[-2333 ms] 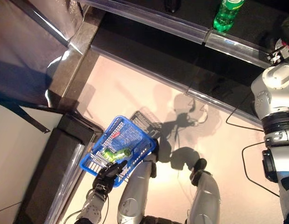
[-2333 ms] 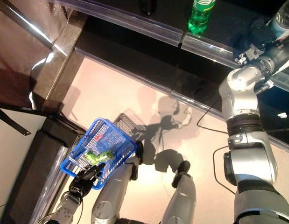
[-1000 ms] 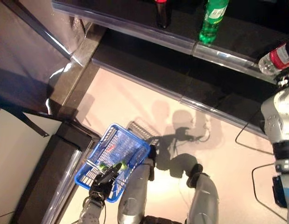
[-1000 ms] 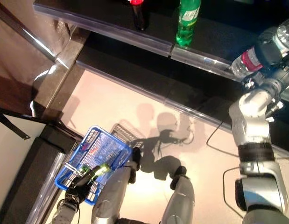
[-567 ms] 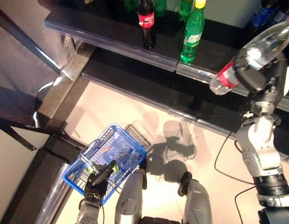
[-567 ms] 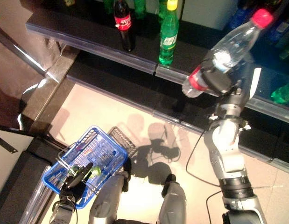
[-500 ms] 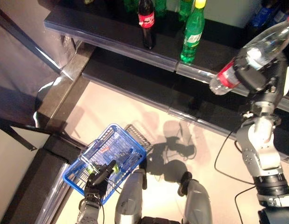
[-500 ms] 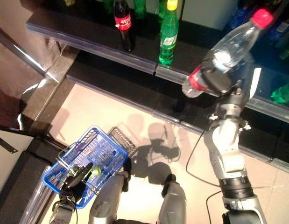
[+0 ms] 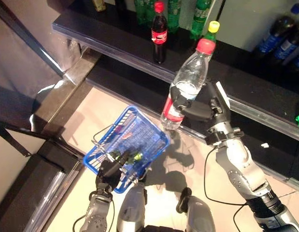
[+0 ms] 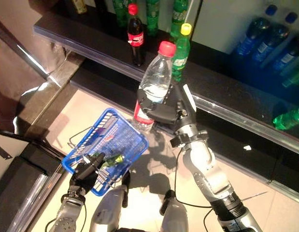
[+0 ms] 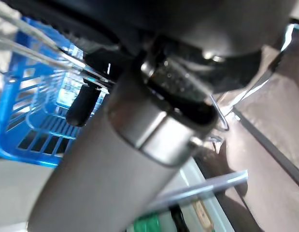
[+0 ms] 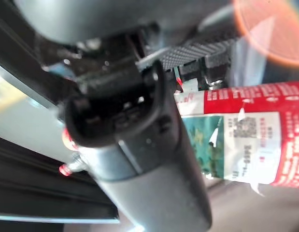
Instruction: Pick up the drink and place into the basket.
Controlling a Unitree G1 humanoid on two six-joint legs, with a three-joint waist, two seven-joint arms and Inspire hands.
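My right hand [image 9: 203,109] is shut on a clear water bottle [image 9: 186,85] with a red cap and red label, held upright but leaning. The label [image 12: 258,140] shows close up in the right wrist view. The bottle's base hangs just past the far right rim of the blue wire basket [image 9: 161,145]. My left hand [image 9: 109,171] grips the basket's wire handle from the near side and holds it off the floor. The blue mesh [image 11: 23,113] shows past that hand in the left wrist view. A green item [image 10: 108,159] lies inside the basket.
A dark shelf edge [image 9: 125,54] runs across behind the basket, carrying a cola bottle [image 9: 159,32] and green bottles [image 10: 181,37]. Blue bottles [image 10: 258,33] stand at the far right, and a green one [image 10: 290,119] stands there too. A dark cabinet [image 9: 28,188] stands at the lower left.
My right hand has carried the water bottle from the far right across to beside the basket. The camera has also shifted; my left hand still holds the basket.
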